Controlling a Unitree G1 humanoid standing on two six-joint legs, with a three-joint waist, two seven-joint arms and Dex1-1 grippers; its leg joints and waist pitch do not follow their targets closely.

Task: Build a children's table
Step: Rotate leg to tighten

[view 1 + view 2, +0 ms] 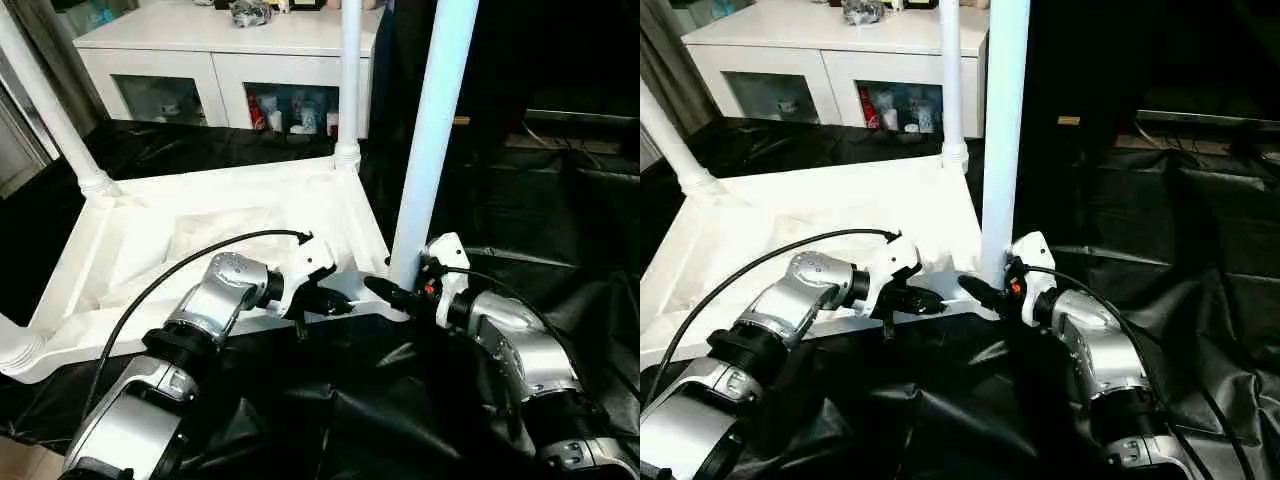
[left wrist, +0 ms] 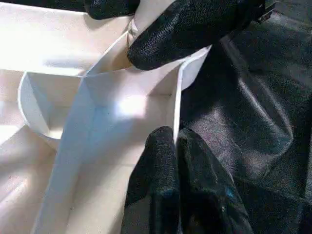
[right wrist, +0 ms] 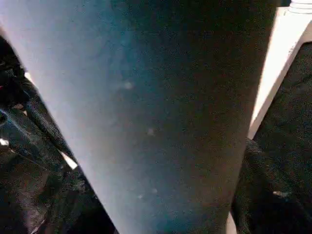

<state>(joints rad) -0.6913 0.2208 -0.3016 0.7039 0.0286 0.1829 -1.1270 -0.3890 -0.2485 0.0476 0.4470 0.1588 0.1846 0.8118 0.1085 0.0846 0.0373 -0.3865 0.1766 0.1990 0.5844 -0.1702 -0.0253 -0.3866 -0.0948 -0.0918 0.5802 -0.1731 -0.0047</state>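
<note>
The white table top (image 1: 130, 240) lies upside down on black cloth, ribbed side up. Two legs stand in its far corners, one at the left (image 1: 50, 115) and one at the right (image 1: 349, 80). A third leg (image 1: 435, 140) stands at the near right corner, leaning slightly. My right gripper (image 1: 395, 285) is shut around its base, one black finger crossing in front; the leg (image 3: 146, 117) looms close in the right wrist view. My left gripper (image 1: 325, 302) is shut on the near rim (image 2: 178, 97) just left of that corner, its fingers (image 2: 156, 185) pinching the thin wall.
A fourth leg's base (image 1: 15, 350) sits at the near left corner. A white glass-door cabinet (image 1: 230, 50) stands behind the table top. Crumpled black cloth (image 1: 520, 220) covers the floor to the right and in front.
</note>
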